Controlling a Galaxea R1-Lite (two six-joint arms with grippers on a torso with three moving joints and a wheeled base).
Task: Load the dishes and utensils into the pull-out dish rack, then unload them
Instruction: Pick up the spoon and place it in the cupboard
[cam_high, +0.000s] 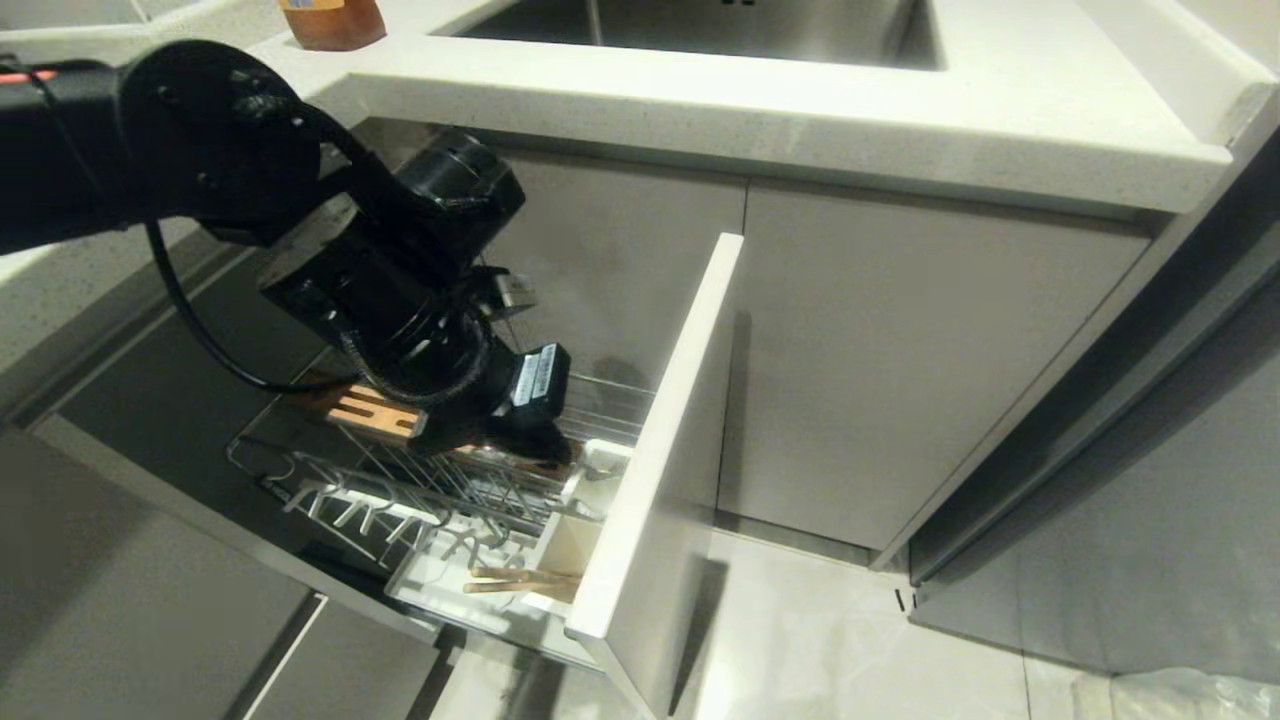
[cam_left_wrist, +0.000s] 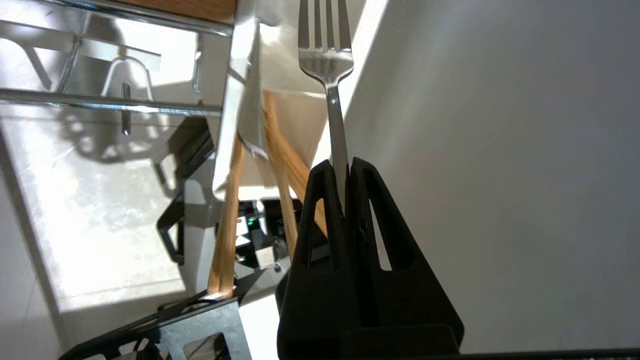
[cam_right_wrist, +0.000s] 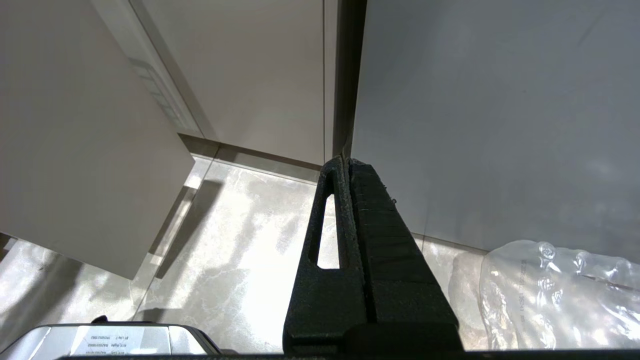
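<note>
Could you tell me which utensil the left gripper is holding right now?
The slim metal fork, clamped by the left gripper; the light-wooden chopsticks rest untouched in the white utensil cup.

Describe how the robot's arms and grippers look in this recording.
The left arm is matte black with rounded joint housings, a looping black cable and a white label near the wrist. Both the left gripper and right gripper have black, tapered wedge-shaped fingers with slot cut-outs.

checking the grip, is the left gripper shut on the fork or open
Shut on the fork: the left gripper pinches its handle.
</note>
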